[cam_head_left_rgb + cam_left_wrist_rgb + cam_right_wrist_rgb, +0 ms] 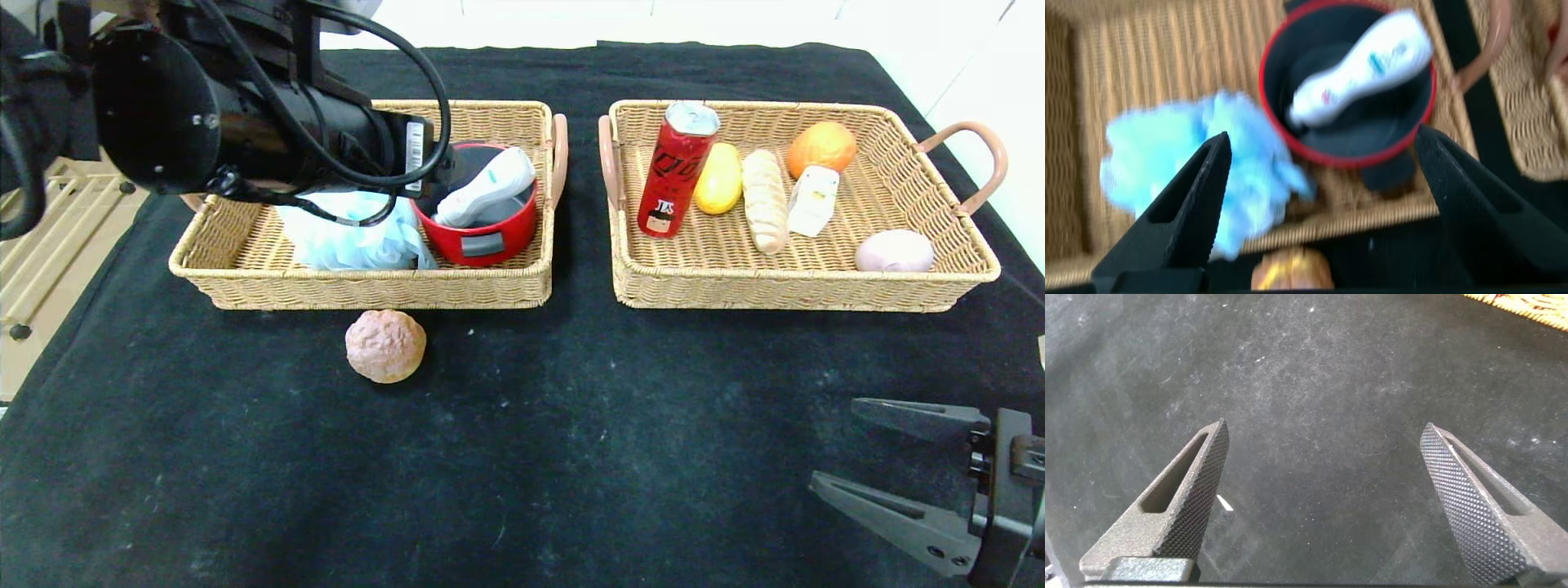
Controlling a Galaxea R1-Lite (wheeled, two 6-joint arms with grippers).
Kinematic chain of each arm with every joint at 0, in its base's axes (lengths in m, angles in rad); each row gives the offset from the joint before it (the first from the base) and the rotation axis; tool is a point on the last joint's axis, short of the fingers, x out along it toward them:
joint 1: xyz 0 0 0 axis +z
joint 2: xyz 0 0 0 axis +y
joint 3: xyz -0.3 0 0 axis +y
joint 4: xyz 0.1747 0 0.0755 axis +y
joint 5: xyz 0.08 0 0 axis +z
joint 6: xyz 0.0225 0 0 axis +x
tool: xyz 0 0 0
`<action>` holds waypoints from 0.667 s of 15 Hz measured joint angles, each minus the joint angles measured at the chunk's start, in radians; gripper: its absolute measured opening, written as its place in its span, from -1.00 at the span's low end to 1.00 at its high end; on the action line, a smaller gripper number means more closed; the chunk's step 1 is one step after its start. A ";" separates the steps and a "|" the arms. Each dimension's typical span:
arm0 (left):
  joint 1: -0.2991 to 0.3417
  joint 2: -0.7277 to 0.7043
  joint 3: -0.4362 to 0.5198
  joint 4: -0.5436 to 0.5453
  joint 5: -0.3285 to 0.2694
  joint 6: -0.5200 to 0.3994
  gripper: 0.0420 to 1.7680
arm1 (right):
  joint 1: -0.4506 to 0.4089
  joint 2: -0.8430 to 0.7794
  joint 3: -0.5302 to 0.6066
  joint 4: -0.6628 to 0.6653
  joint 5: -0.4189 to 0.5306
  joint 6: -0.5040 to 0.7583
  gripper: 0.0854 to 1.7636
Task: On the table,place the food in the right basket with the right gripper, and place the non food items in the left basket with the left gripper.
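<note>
Head view: the left basket point(245, 261) already holds a red pot point(482, 229) with a white bottle point(486, 192) lying in it, plus a light blue puff point(351, 237) beside the pot – so the non-food looks sorted. The left arm reaches over that basket; its hand is hidden behind the arm here. The right basket point(735, 286) holds a red can point(678, 167), a yellow fruit point(718, 178), a bread stick point(763, 200), an orange point(822, 147), a white carton point(812, 200) and a pale pink egg-shaped item point(894, 251). One thing left on the tabletop point(571, 449): a round brown bun point(385, 345), just in front of the left basket. It reads as food, so by my judgement it belongs in the right basket w/ the right hand point(849, 445), which sits low at the near right corner, jaws wide apart, holding nothing. Left wrist view: the left hand point(1319, 192) hangs above the pot and puff, jaws spread wide, nothing between them; the bun shows at the frame edge, outside the basket. Right wrist view: jaws wide, only bare black cloth between them – bun not in sight. Judgement: nearly done, approx. one pick-and-place remaining.
</note>
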 joint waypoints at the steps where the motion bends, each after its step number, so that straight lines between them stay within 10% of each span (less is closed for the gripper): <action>1: -0.006 -0.027 0.026 0.048 0.008 -0.045 0.85 | 0.005 -0.002 0.002 0.000 0.000 0.000 0.94; 10: -0.021 -0.193 0.283 0.141 0.005 -0.198 0.91 | 0.018 -0.003 0.008 0.001 -0.003 0.000 0.94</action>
